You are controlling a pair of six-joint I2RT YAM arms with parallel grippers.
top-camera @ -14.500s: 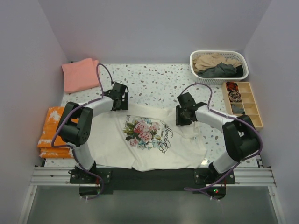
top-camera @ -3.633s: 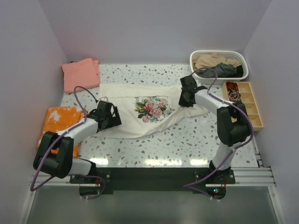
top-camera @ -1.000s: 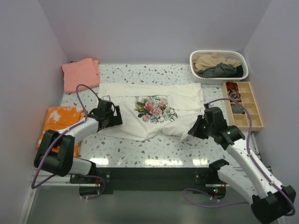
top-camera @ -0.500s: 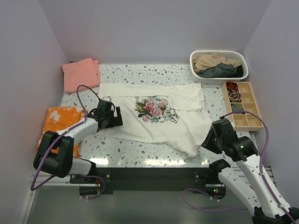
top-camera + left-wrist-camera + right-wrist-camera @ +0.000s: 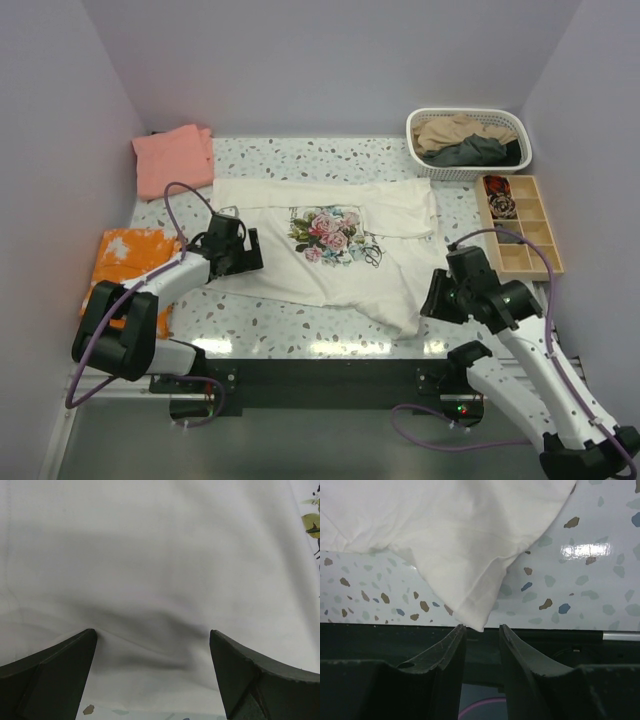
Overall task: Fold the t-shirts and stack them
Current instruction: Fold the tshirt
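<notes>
The cream t-shirt (image 5: pixel 300 275) lay spread across the middle of the speckled table (image 5: pixel 320 160) in the top view, its rose print (image 5: pixel 328 235) facing up and one corner trailing toward the lower right. The left gripper (image 5: pixel 245 250) sat at the shirt's left edge, and the right gripper (image 5: pixel 432 298) hung just right of the trailing corner. A salmon t-shirt (image 5: pixel 175 160) lay folded in the upper left. A tan t-shirt (image 5: pixel 450 130) and a dark grey t-shirt (image 5: pixel 470 152) sat in the white basket (image 5: pixel 465 112) in the upper right. Orange cloths (image 5: pixel 125 255) were stacked at the left edge and a wooden tray (image 5: pixel 545 240) stood at the right. In the left wrist view the left gripper (image 5: pixel 152 635) was spread wide, both fingers (image 5: pixel 55 675) low over the cream t-shirt (image 5: pixel 150 555), which filled the frame. In the right wrist view the right gripper (image 5: pixel 481 627) stood a little parted, pinching nothing, and the corner of the cream t-shirt (image 5: pixel 465 545) ended just at its tips on the table (image 5: pixel 580 580).
</notes>
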